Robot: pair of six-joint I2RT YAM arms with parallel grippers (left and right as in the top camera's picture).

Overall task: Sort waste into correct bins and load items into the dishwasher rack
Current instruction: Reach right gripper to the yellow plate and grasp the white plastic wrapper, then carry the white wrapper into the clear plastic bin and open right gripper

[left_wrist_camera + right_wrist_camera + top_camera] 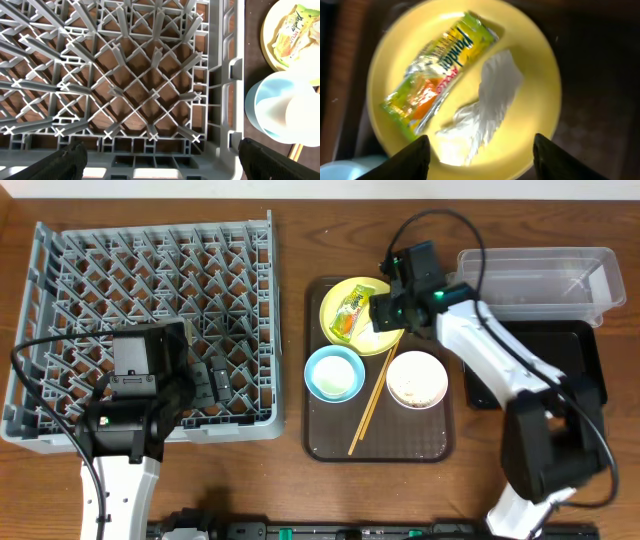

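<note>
The yellow plate (pixel 337 293) sits at the back of the brown tray (pixel 430 442) and holds the green-and-yellow wrapper (pixel 350 314) and the white paper scrap (pixel 485 105). My right gripper (pixel 479 157) hovers open just above the plate, over the paper scrap, wrapper (pixel 437 67) to its left. The light blue bowl (pixel 334 373) holds a small white cup (pixel 302 112). The white bowl (pixel 416 379) holds rice. Chopsticks (pixel 370 402) lie between the bowls. My left gripper (pixel 160 160) is open and empty over the near right part of the grey rack (pixel 150 260).
The clear tub (pixel 540 275) stands at the back right. The black tub (pixel 580 345) lies in front of it, partly under my right arm. The rack's near right wall (pixel 227 100) lies between my left gripper and the tray.
</note>
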